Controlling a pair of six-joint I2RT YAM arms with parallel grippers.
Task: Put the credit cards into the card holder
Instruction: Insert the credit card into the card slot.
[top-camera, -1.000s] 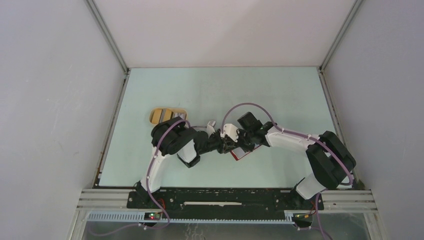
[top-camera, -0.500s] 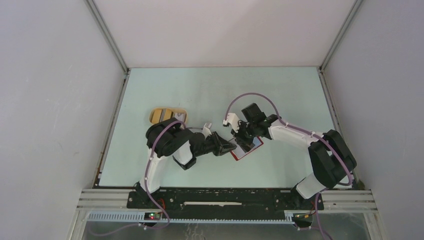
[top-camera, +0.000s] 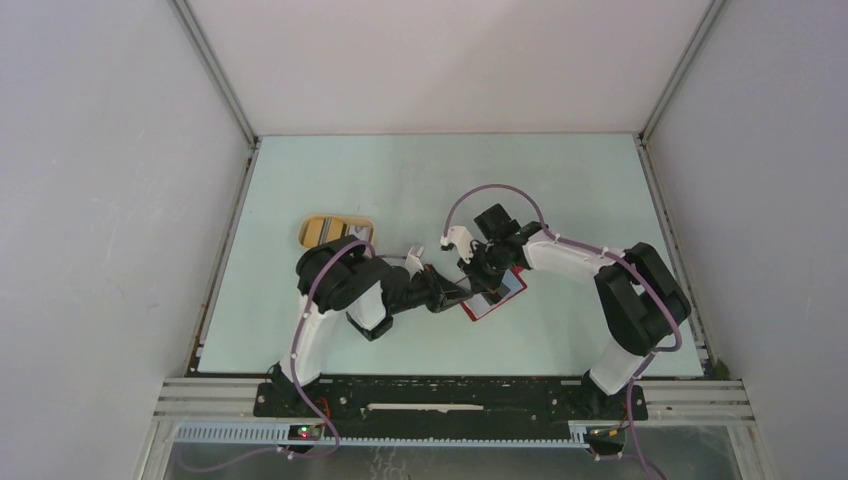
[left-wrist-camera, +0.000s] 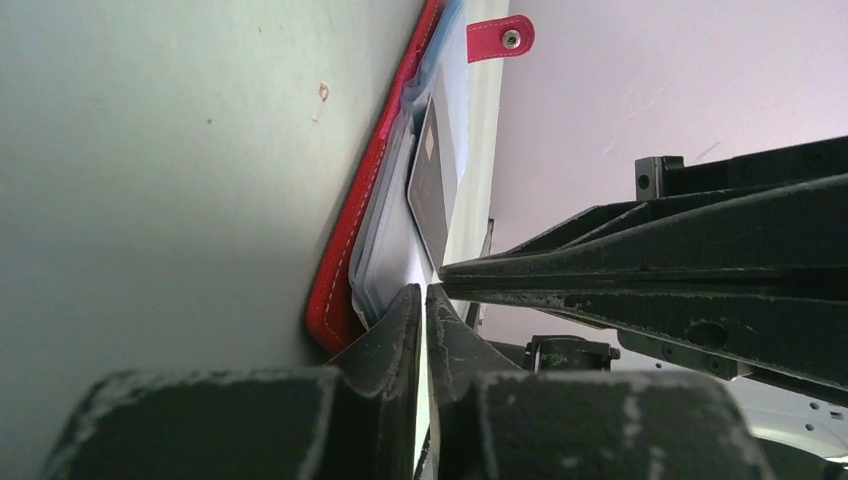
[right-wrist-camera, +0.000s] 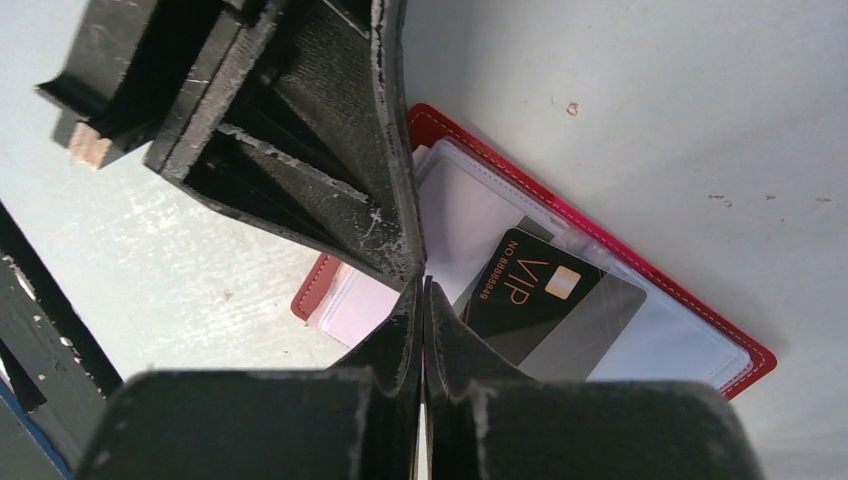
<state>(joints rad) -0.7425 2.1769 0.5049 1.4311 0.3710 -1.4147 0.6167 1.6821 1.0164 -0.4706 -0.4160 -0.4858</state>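
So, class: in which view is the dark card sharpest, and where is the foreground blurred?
Right wrist: dark card sharp, its VIP print legible. Left wrist: the left gripper's fingers soft up close, card holder seen edge-on. Top external: even light, no glare.

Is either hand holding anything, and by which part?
Cannot be told. The left hand and right hand are closed tip to tip at a sleeve edge of the card holder, beside the dark card; whether either pinches a sleeve is hidden.
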